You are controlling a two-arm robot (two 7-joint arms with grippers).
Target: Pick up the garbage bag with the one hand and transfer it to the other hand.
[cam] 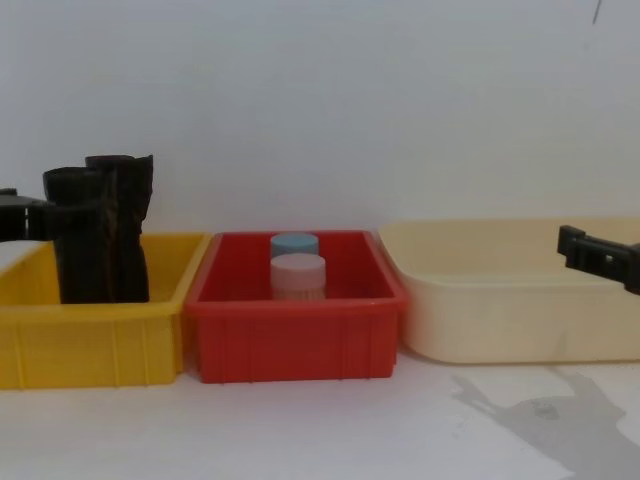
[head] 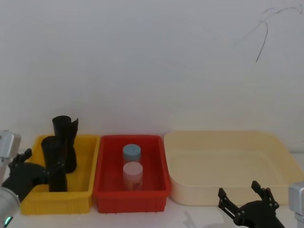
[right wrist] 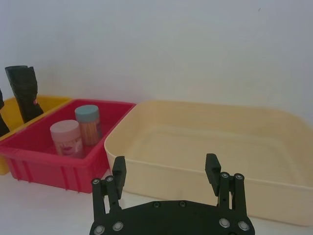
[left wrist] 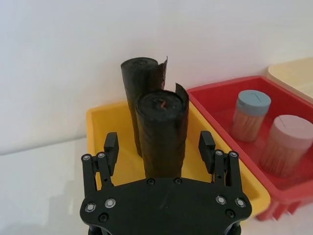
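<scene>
1. The garbage bag [left wrist: 161, 127] stands upright in the yellow bin [head: 52, 202], toward the bin's left-front part.
2. Just behind it stands a 2nd black roll [head: 66, 142] with a ragged, flapped top edge.
3. The left pincer [left wrist: 159, 146] is spread, with 1 finger on each side of the bag's upper half. Yellow shows between each finger and the bag, so neither touches it.
4. The right pincer [right wrist: 165, 170] is spread too and grips nothing. It hovers above the desk [cam: 300, 430], just in front of the cream tray [head: 213, 192].
5. The red bin [head: 128, 199] sits between the yellow bin and the cream tray. It holds 2 jars, the blue-lidded jar [head: 131, 153] behind the pink-lidded jar [head: 132, 173].
</scene>
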